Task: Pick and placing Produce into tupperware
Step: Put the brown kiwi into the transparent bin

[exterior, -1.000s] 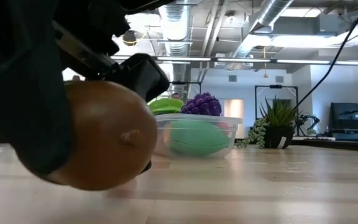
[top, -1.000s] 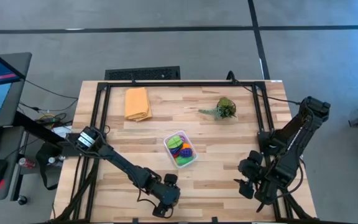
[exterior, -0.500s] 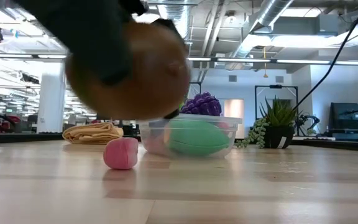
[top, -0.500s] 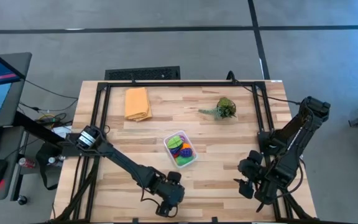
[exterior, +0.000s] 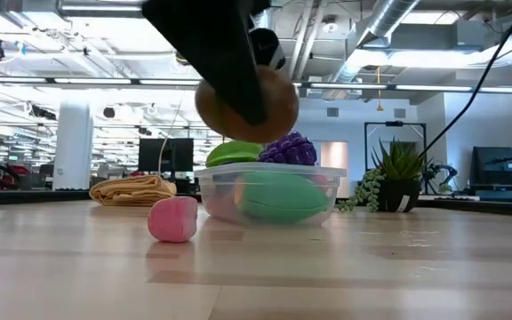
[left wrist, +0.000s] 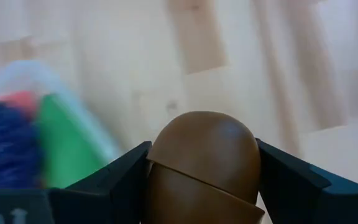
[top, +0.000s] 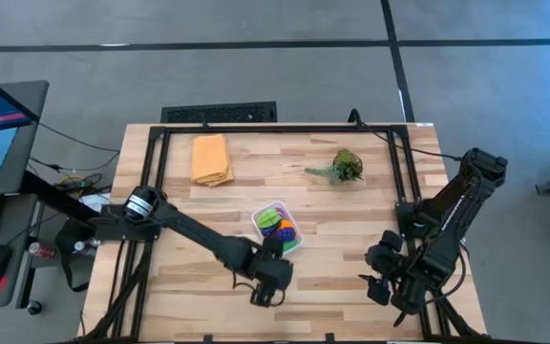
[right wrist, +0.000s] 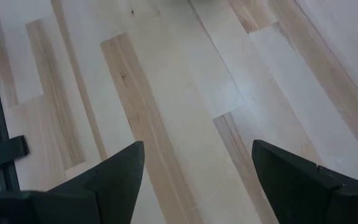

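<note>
Lifted off the desk (top: 351, 215) and carried away from its near edge, the left hand (top: 267, 277) now sits just beside the tupperware (top: 277, 229), where a second ago it was low at the front. Its fingers (left wrist: 120, 177) pinch a brown toy piece (left wrist: 204, 163) — in the low view the piece (exterior: 245, 105) hangs above the container's rim. Green and purple produce (exterior: 278, 182) already fill the tupperware. A pink piece (exterior: 172, 219) lies on the desk in front of it, uncovered now. My reading: the carry is nearly done, with the drop left. The right hand (top: 382, 284) waits at the desk's near right corner, fingers spread, holding nothing.
</note>
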`<state>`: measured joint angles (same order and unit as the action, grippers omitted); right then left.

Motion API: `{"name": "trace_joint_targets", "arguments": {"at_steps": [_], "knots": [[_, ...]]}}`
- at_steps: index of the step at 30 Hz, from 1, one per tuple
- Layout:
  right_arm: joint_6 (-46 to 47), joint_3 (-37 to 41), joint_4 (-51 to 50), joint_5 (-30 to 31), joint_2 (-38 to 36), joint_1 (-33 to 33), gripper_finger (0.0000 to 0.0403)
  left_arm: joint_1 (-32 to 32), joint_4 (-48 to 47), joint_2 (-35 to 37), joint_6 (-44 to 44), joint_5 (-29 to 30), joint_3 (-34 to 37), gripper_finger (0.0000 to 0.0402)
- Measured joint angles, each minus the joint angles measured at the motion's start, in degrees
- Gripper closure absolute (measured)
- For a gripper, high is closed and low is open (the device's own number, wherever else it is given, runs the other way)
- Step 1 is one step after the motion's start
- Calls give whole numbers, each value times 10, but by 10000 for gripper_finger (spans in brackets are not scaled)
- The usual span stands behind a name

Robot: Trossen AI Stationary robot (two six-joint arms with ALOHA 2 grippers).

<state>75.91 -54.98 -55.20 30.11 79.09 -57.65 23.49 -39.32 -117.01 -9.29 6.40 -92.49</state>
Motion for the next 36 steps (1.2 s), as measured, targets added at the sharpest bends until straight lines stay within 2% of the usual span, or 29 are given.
{"name": "trace_joint_targets", "arguments": {"at_steps": [8, 23, 36], "knots": [[1, 0, 0, 18, 0, 0, 81, -59, -95, 0, 25, 20, -41, 156], [6, 0, 20, 32, 0, 0, 81, -165, -157, 3, 44, 17, -92, 156], [6, 0, 21, 32, 0, 0, 81, -172, -162, 3, 34, 14, -92, 156]]}}
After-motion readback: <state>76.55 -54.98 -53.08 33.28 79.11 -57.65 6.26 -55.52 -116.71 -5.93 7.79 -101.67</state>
